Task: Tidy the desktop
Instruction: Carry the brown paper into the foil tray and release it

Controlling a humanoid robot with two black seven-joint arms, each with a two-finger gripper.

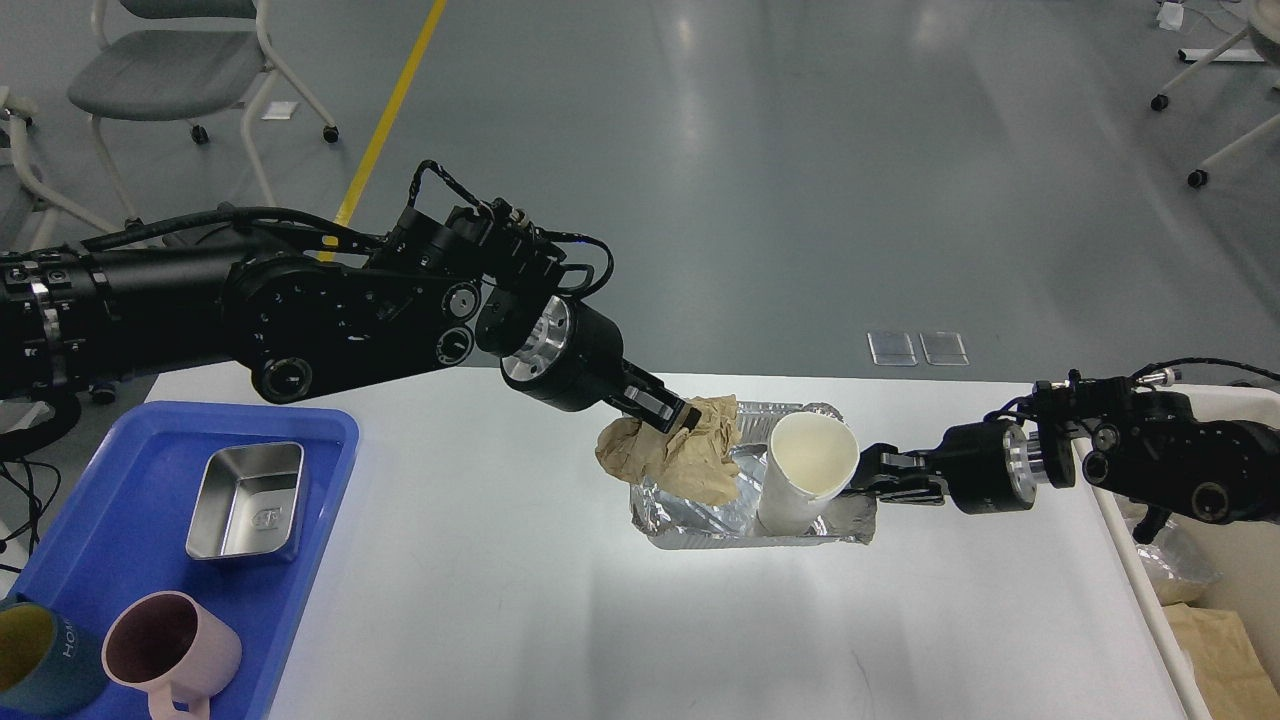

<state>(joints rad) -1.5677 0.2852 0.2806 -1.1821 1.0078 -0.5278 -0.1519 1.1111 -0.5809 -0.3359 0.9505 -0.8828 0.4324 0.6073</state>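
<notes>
My right gripper holds a crinkled foil tray [700, 520] above the white desktop, right of centre. A white paper cup [806, 472] stands tilted in the tray's right half. My left gripper [676, 413] is shut on a crumpled brown paper wad [668, 462], which hangs over the tray's left end and touches it. My right gripper [872, 480] comes in from the right, level with the tray's right rim and right behind the cup. It looks shut on the foil rim.
A blue plastic tray [320, 430] at the front left holds a steel dish [245, 500], a pink mug [170, 645] and a teal cup [35, 655]. A cream bin [1135, 560] stands off the desktop's right edge. Chairs stand on the floor beyond.
</notes>
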